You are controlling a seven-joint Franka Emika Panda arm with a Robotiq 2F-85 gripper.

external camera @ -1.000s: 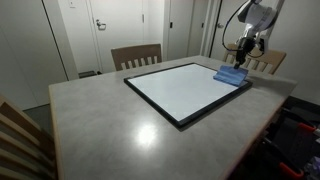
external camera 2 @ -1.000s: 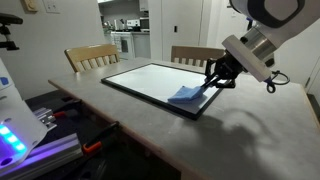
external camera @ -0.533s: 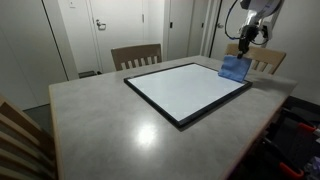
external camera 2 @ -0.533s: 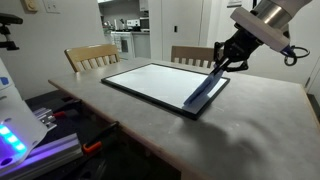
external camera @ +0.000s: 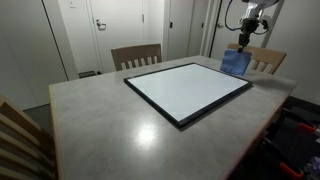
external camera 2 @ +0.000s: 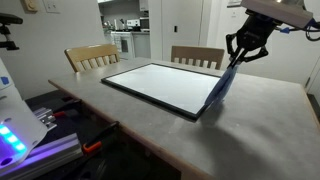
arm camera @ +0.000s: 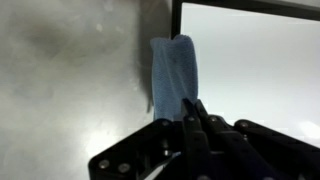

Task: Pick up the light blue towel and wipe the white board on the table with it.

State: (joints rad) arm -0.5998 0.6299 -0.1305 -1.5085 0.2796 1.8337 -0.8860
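Note:
The light blue towel [external camera: 234, 63] hangs from my gripper [external camera: 243, 44], lifted above the edge of the white board [external camera: 185, 88]. In both exterior views it dangles over the board's corner, its lower end [external camera 2: 217, 97] close to the frame. In the wrist view the towel [arm camera: 173, 70] hangs straight down from my shut jaws [arm camera: 192, 106], beside the black frame of the white board [arm camera: 255, 55]. The white board [external camera 2: 160, 82] is a black-framed panel lying flat on the grey table [external camera: 110, 120].
Wooden chairs [external camera: 266, 61] stand at the far side of the table [external camera: 136, 56], behind the gripper and near the camera [external camera: 20, 135]. In an exterior view two chairs [external camera 2: 90, 57] [external camera 2: 196, 56] stand behind the table, and equipment [external camera 2: 15, 110] sits nearby.
My gripper has risen with the towel. The towel lay on the board's corner a second ago and now hangs clear of the table.

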